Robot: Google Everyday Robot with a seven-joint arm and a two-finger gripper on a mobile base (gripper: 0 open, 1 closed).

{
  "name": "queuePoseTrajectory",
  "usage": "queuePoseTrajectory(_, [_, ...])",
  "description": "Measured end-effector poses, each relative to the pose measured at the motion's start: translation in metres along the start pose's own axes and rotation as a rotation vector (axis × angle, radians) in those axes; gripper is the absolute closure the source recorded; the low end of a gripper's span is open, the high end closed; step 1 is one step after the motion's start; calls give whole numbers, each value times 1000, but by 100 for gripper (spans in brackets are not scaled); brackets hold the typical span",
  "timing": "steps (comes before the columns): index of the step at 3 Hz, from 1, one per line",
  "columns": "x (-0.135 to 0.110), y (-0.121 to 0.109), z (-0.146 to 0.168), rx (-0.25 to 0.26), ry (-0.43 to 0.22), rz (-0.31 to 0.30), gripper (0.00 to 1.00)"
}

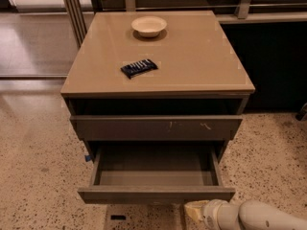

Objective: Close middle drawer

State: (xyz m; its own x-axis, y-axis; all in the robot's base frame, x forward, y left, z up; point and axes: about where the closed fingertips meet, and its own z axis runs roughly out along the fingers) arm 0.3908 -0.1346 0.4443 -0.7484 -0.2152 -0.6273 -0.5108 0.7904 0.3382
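Note:
The middle drawer (156,194) of the tan-topped cabinet (192,75) is pulled far out toward me. Its plain grey-brown front faces me and its inside (156,169) is empty. Above it, the top drawer front (156,127) with white scratch marks stands slightly out. My gripper (195,210) has a cream-coloured tip on a white arm. It comes in from the bottom right and sits just below and in front of the right part of the middle drawer's front, very close to it. I cannot tell whether it touches the front.
A cream bowl (149,26) and a dark blue packet (138,67) lie on the cabinet top. Speckled floor (38,166) surrounds the cabinet. Metal posts (72,8) stand at the back left and a dark unit (278,66) at the right.

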Motion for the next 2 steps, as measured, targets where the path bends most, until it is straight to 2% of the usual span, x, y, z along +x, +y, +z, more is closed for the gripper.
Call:
queuePoseTrajectory(1, [-4, -25, 19, -16, 13, -15, 100])
queuePoseTrajectory(2, [-5, -39, 37, -39, 13, -8, 100])
